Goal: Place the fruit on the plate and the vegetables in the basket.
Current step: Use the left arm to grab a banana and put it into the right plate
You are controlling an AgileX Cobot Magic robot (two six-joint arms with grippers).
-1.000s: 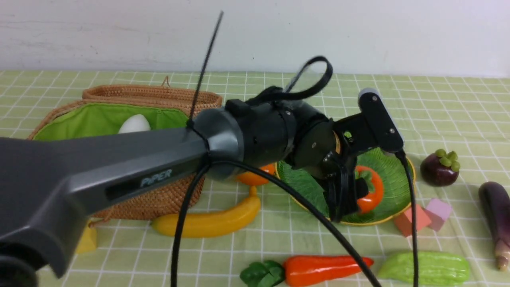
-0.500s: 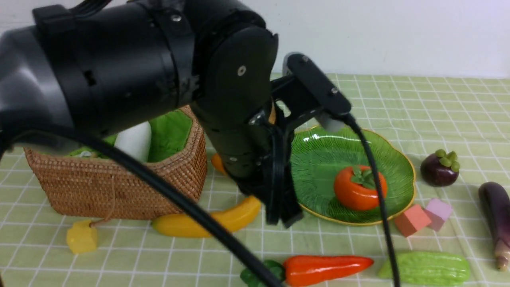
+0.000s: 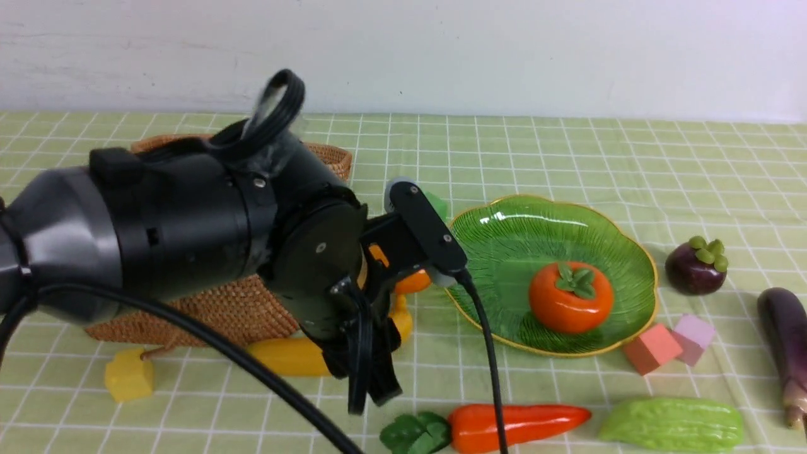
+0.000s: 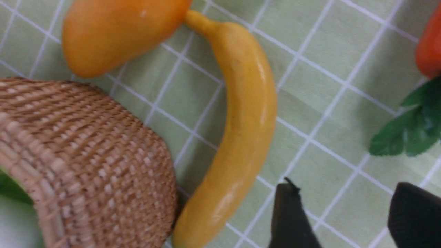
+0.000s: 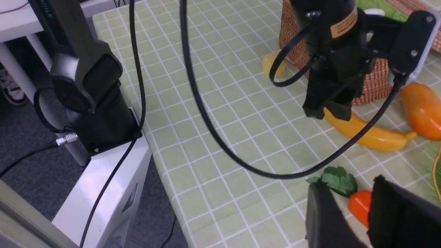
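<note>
Yellow cube (image 3: 129, 376) sits far left, near the basket (image 3: 252, 309) front wall. Left gripper (image 3: 372, 400) hangs low over the banana (image 3: 284, 356), jaws spread, nothing between them. Banana lies on the cloth just beside the basket, stem tip touching the mango (image 3: 413, 282). Carrot (image 3: 517, 425) lies nearer the camera. Plate (image 3: 504, 233) holds the persimmon (image 3: 570, 296). Red cube (image 3: 652, 348) and pink cube (image 3: 693, 337) sit together by the plate rim. Bitter gourd (image 3: 671, 425), mangosteen (image 3: 695, 266) and eggplant (image 3: 785, 343) lie on the cloth at right. Right gripper (image 5: 348, 186) is held high above the table, jaws slightly apart, empty.
</note>
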